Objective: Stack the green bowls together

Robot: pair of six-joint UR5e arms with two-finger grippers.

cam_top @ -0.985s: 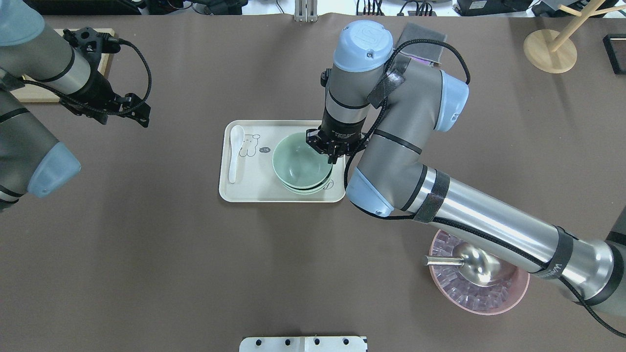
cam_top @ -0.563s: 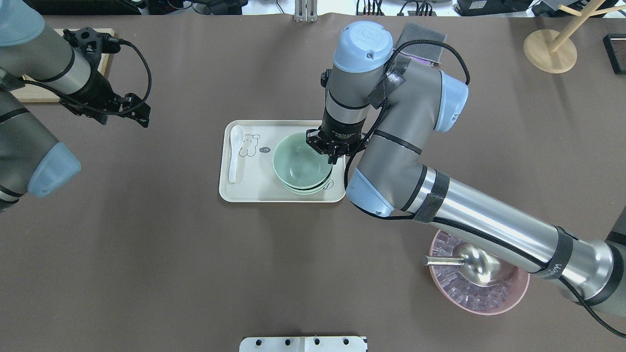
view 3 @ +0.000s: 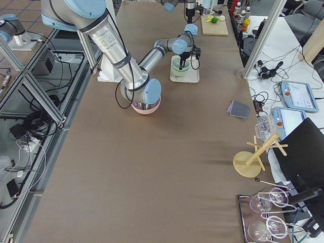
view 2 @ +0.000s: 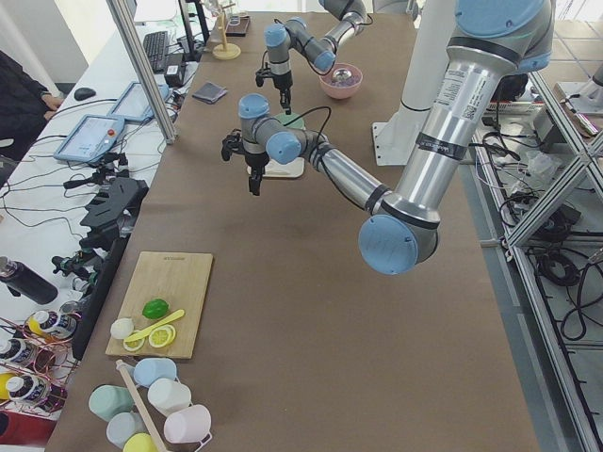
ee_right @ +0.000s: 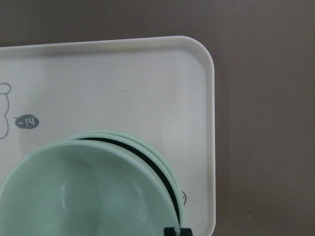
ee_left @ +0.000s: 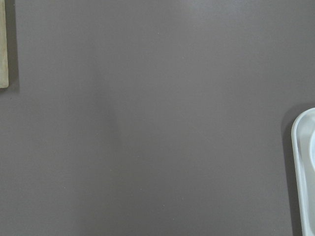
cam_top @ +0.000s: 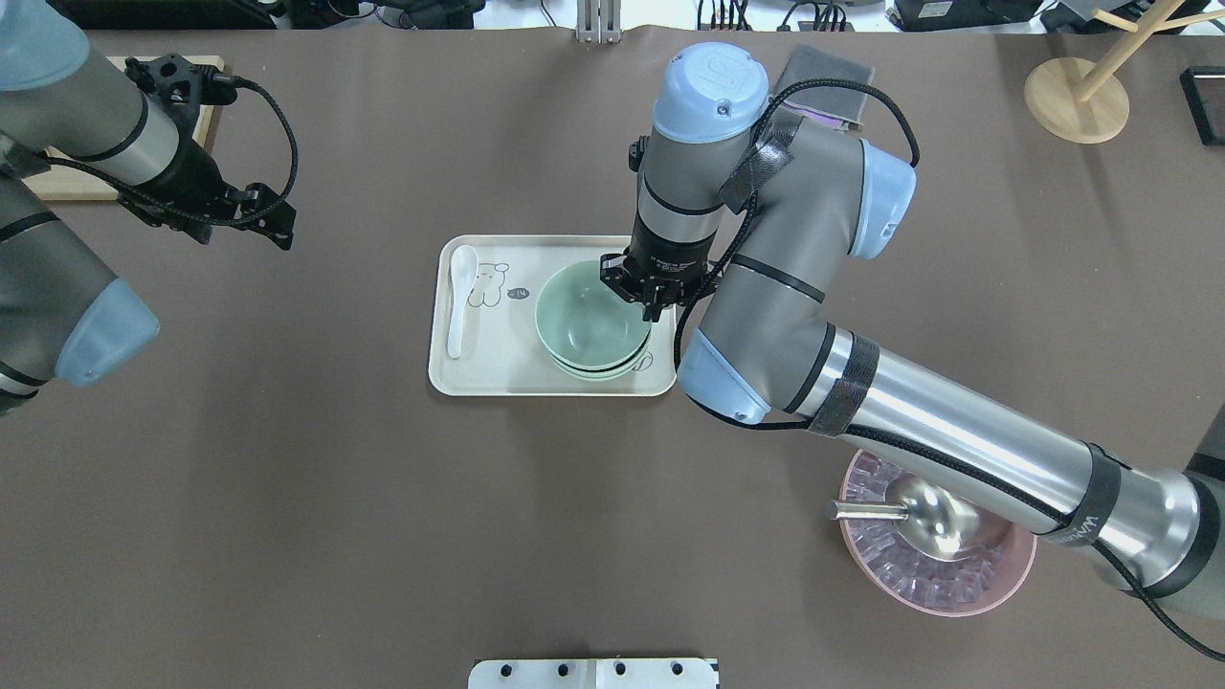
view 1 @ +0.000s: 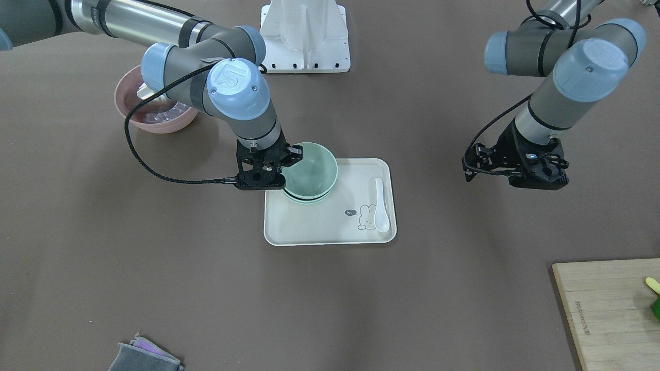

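**A:** Where are the green bowls (cam_top: 586, 330)?

**B:** All three are in one pile on the cream tray (cam_top: 498, 375), at its end nearer the right arm; the lower two are nested flush; the top bowl (ee_right: 83, 196) sits in them slightly askew, with a dark gap under its rim on one side.

**A:** So it's nearly finished?

**B:** I'd judge so; what's left is to seat that bowl, let go and lift clear.

**A:** And the tools?

**B:** The right gripper (cam_top: 650, 308) is clamped on the top bowl's rim; the left gripper (cam_top: 273, 222) hangs over bare table, well apart from the tray; it is wide open.

**A:** Anything nearby?

**B:** A white spoon (cam_top: 459, 297) lies at the tray's other end; the pink bowl (cam_top: 957, 601) stands well apart.
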